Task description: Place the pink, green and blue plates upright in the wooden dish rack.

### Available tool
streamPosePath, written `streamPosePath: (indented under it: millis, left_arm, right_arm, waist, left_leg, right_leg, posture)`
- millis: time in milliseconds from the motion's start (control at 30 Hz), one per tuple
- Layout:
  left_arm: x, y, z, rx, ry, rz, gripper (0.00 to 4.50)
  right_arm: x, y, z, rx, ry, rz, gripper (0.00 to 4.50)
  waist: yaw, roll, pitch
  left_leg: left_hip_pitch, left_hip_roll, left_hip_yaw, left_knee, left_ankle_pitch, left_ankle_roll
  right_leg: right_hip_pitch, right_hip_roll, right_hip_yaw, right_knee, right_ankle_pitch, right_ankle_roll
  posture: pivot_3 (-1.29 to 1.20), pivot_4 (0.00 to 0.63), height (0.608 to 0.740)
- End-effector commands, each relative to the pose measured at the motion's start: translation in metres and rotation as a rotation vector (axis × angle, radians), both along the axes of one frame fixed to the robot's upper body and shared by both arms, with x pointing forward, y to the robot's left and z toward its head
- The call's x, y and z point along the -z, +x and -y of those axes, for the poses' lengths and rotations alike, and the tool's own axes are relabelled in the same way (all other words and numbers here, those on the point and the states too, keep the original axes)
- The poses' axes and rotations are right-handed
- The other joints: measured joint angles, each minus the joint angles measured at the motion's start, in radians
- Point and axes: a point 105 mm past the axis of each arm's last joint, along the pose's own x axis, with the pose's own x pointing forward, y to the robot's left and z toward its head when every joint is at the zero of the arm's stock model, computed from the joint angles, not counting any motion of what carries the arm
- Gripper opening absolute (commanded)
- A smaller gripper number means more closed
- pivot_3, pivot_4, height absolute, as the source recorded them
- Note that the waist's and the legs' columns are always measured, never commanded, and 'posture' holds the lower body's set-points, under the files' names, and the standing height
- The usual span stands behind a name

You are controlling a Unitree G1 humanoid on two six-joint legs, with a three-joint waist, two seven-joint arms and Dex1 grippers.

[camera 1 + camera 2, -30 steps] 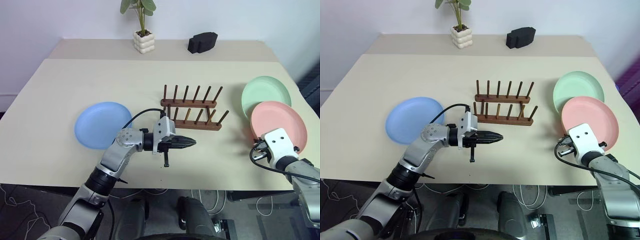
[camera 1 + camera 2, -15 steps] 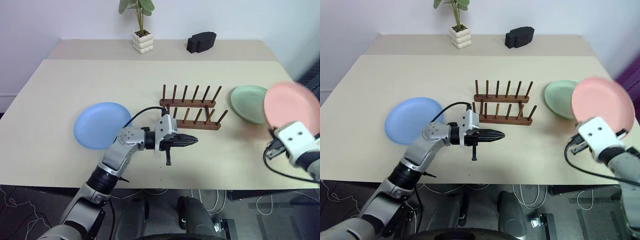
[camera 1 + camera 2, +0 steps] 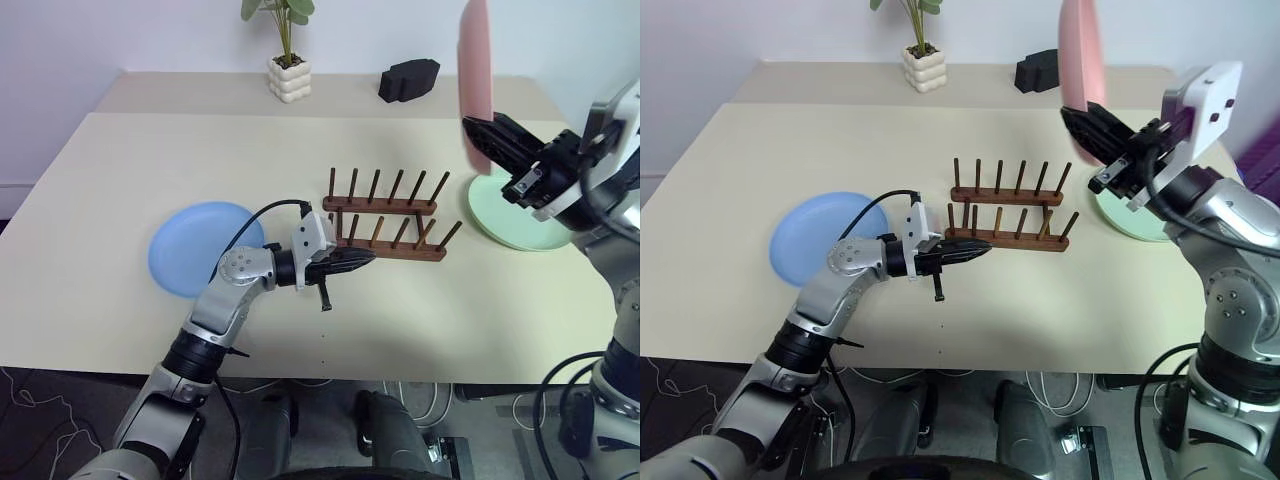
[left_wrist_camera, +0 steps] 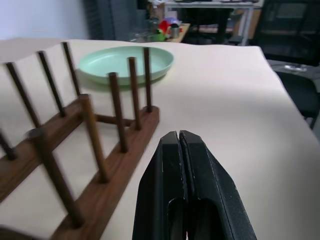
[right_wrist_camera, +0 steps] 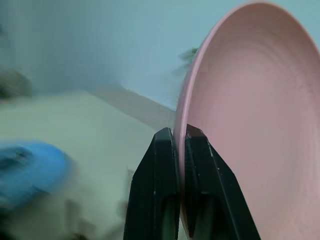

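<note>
Three plates on view, one of each colour; one wooden dish rack (image 3: 385,216) with two rows of pegs, all of them bare, in the middle of the tan table (image 3: 130,170); one potted plant (image 3: 286,60) and one black block (image 3: 407,79) at the far edge. The blue plate (image 3: 195,248) lies flat at the robot's left; the green plate (image 3: 515,209) lies flat to the right of the rack. The right gripper (image 3: 487,140) has its fingers clamped on the rim of the pink plate (image 3: 474,55), holding it on edge, high above the table. The left gripper (image 3: 355,260) is pressed closed on nothing, hovering just in front of the rack. A second ago the pink plate lay flat, overlapping the green one; it has since been lifted clear.
</note>
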Motion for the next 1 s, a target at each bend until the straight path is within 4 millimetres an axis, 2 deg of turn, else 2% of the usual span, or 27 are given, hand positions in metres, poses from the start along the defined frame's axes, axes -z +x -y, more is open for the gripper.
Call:
streamPosePath:
  millis: [33,133,533,800,1000]
  left_arm:
    - [-0.012,-0.002,-0.005,-0.013,-0.026,0.043,0.00]
    - [-0.012,-0.003,-0.005,-0.018,-0.025,0.046,0.00]
    - [-0.013,-0.005,-0.007,-0.034,-0.019,0.048,0.00]
    - [-0.011,-0.006,-0.007,-0.039,-0.015,0.042,0.00]
    - [-0.011,-0.007,-0.008,-0.039,-0.014,0.037,0.00]
  right_arm:
    - [-0.015,-0.014,0.001,-0.142,0.164,-0.016,0.01]
    - [-0.010,-0.022,-0.001,-0.227,0.221,-0.070,0.01]
    - [0.013,-0.004,0.016,-0.167,0.308,-0.178,0.01]
    - [0.021,0.001,0.026,-0.152,0.368,-0.211,0.01]
    - [0.032,0.003,0.032,-0.148,0.476,-0.256,0.01]
  waist:
    - [-0.001,0.000,0.000]
    - [-0.002,0.000,0.000]
    - [-0.003,0.001,0.000]
    - [-0.003,0.001,0.000]
    - [-0.003,0.001,0.000]
  left_leg:
    - [0.000,0.000,0.000,0.000,0.000,0.000]
    - [0.000,0.000,0.000,0.000,0.000,0.000]
    - [0.000,0.000,0.003,0.000,0.000,0.000]
    - [0.000,0.000,0.003,0.000,0.000,0.000]
    - [0.000,0.000,0.003,0.000,0.000,0.000]
  right_leg:
    - [0.000,0.000,0.000,0.000,0.000,0.000]
    - [-0.001,0.000,0.000,0.001,0.000,-0.001]
    - [-0.001,0.001,0.000,0.002,0.000,-0.001]
    - [-0.001,0.001,0.000,0.002,0.000,-0.001]
    - [-0.001,0.001,0.000,0.002,0.000,-0.001]
  posture:
    - [0.00,0.150,0.740]
    - [0.00,0.150,0.740]
    - [0.00,0.150,0.740]
    - [0.00,0.150,0.740]
    - [0.00,0.150,0.740]
